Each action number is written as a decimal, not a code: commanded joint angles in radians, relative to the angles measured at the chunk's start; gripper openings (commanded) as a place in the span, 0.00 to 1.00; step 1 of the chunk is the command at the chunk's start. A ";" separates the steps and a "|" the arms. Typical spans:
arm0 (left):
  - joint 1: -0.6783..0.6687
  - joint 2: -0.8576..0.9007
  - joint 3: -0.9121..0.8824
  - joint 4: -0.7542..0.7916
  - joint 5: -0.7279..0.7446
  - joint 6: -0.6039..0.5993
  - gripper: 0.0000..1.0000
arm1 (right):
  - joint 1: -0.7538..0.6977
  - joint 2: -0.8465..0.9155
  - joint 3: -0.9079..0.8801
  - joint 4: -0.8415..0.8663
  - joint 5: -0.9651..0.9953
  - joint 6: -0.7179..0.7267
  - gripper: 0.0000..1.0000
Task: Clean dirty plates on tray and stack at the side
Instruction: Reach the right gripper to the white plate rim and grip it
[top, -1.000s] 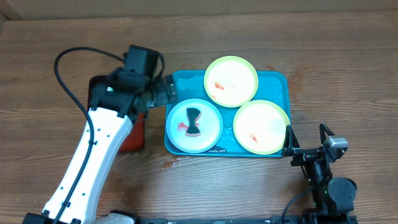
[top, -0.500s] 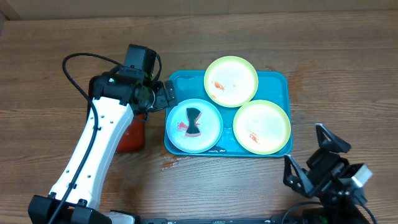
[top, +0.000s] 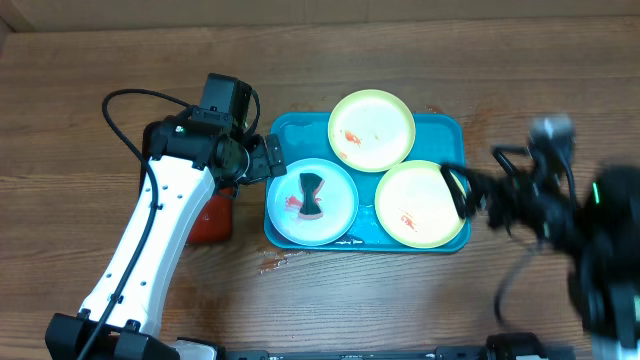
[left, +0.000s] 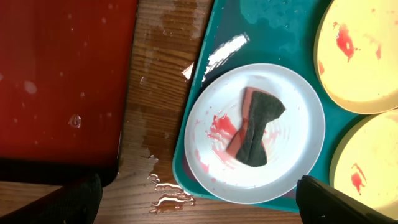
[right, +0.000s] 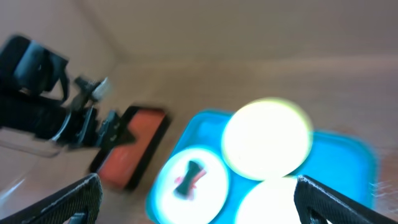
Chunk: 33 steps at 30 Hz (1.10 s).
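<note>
The turquoise tray holds three plates. The light blue plate at its front left carries red smears and a dark sponge; it also shows in the left wrist view with the sponge. Two yellow-green plates with red smears sit at the back and front right. My left gripper is open and empty, above the tray's left edge. My right gripper is blurred by motion, open, over the tray's right rim. The right wrist view shows the tray and plates blurred.
A red tray with a black rim lies left of the turquoise tray, partly under my left arm; it fills the left of the left wrist view. Water puddles lie on the wood between the trays.
My right arm has risen beside the tray's right rim. My left arm has barely moved.
</note>
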 joint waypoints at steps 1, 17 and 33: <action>0.000 0.003 -0.003 0.001 0.006 -0.010 1.00 | 0.004 0.210 0.108 -0.003 -0.372 -0.042 1.00; 0.000 0.003 -0.003 0.000 0.007 -0.010 1.00 | 0.353 0.833 0.147 0.098 0.280 0.183 0.54; 0.000 0.017 -0.067 0.088 0.082 -0.001 0.88 | 0.430 0.992 0.140 0.130 0.352 0.196 0.38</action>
